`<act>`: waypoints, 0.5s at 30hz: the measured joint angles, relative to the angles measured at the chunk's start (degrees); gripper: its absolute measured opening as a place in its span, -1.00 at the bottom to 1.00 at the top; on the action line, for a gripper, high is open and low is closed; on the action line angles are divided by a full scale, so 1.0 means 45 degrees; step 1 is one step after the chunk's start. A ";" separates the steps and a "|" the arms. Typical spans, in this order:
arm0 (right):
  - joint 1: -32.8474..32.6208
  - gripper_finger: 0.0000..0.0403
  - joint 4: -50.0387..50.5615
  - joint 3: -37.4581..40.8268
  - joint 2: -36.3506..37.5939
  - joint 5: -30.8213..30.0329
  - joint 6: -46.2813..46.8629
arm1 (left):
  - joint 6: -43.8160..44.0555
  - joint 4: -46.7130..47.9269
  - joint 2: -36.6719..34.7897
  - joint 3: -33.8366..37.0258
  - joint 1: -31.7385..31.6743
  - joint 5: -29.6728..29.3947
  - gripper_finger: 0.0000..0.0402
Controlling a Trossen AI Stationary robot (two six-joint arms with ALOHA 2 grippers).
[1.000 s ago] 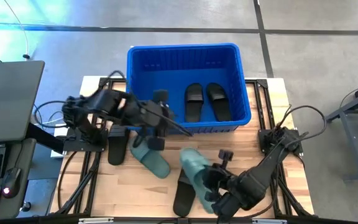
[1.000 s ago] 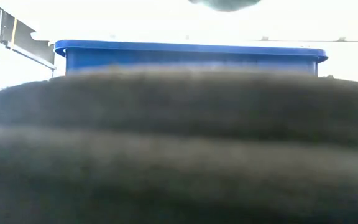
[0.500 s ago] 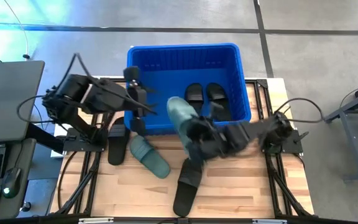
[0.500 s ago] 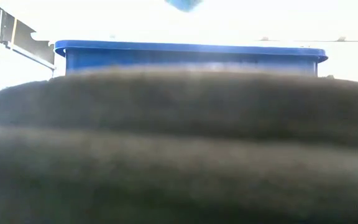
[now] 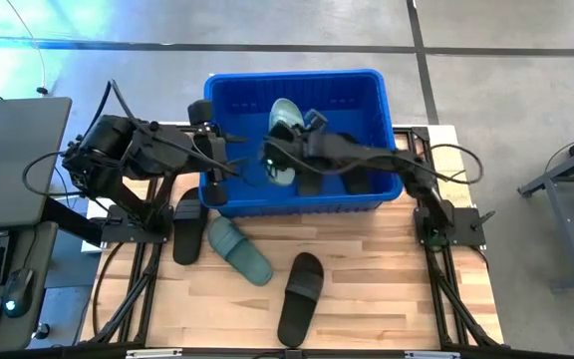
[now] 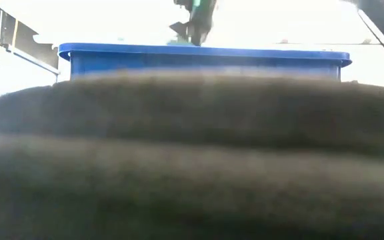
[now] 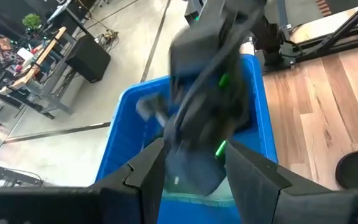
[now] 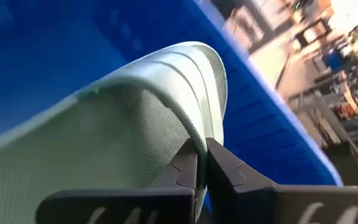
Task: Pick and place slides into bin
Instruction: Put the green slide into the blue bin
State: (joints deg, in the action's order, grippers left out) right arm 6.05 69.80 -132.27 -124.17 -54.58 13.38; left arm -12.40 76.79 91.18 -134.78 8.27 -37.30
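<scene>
My right gripper [image 5: 289, 155] reaches from the table's right over the blue bin [image 5: 229, 100] and is shut on a sage green slide [image 5: 285, 125]; both also show in the right wrist view, the gripper [image 8: 201, 152] and the slide [image 8: 123, 124]. Two black slides [image 5: 359, 182] lie on the bin's floor, partly hidden under that arm. My left gripper [image 5: 219, 168] is open and empty at the bin's left wall, its fingers framing the right arm in the left wrist view [image 7: 194, 171]. A second green slide [image 5: 239, 251] and two black slides [image 5: 302, 297] [image 5: 182, 231] lie on the table. My right gripper pinches the green slide's wide strap at its edge [image 8: 199, 134] between its two fingers. The fingers come from the table's right side. The slide is held over the bin's inside, around rim height in the low view [image 6: 193, 23]; whether it touches the bin, I cannot tell.
A dark blurred thing [image 6: 192, 160] fills most of the low view; only the bin's rim [image 6: 112, 51] shows above it. A laptop [image 5: 8, 160] sits off the table's left. Bare wood [image 5: 387, 289] lies at the near right.
My right gripper has lifted the green slide from the table's near edge and carried it toward the far edge, over the bin's front wall and into the space above the bin. My left gripper has drawn back from the green slide on the table toward the bin's left wall.
</scene>
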 joint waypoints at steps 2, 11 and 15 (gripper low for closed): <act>0.0489 -1.00 0.0000 0.0005 -0.0662 0.0399 -0.0396 | 0.0008 0.0013 0.0027 0.0005 0.0000 0.0013 -0.25; 0.1399 -1.00 -0.0966 0.0019 -0.3456 0.1170 -0.2133 | 0.0013 0.0029 0.0024 0.0005 0.0000 0.0034 -0.25; 0.1386 -0.97 -0.1244 0.0004 -0.3914 0.0891 -0.2924 | 0.0005 0.0044 0.0028 0.0005 0.0000 0.0034 -0.25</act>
State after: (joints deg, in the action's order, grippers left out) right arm 12.29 64.20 -132.25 -141.78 -50.57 0.22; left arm -12.38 76.99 91.30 -134.76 8.27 -37.15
